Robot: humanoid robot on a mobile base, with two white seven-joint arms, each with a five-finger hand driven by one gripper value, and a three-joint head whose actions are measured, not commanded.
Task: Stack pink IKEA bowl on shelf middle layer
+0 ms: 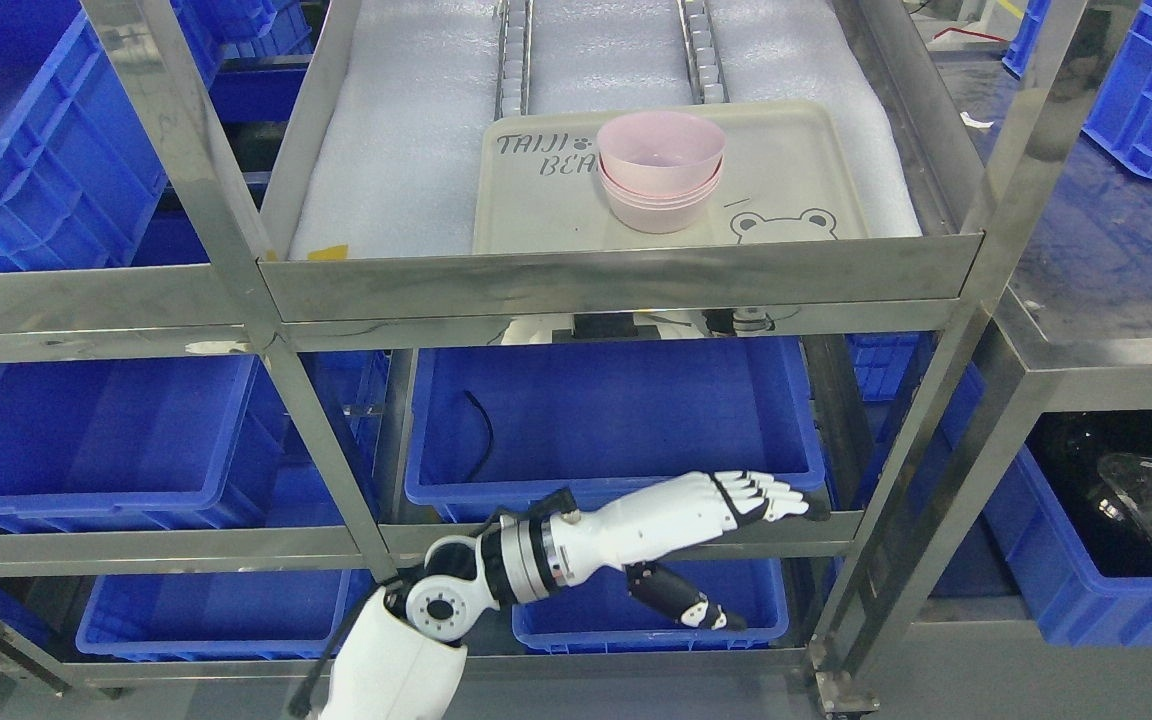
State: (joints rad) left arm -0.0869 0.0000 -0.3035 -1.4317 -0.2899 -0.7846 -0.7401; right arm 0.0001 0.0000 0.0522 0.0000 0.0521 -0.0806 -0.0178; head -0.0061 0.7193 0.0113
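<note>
Standing nested near the middle of the beige tray (796,170) on the shelf (616,275) are three pink bowls (660,170) — one stack. One hand, the left hand (736,500), reaches flat with fingers straight and together, empty — well below the bowls, beneath the shelf's front edge.

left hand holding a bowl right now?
No. The left hand is open and empty, low by a blue bin; the pink bowls sit stacked on the tray.

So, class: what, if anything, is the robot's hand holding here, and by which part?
Nothing. The left hand is open and empty, low before a blue bin; the stacked pink bowls sit untouched on the tray.
</note>
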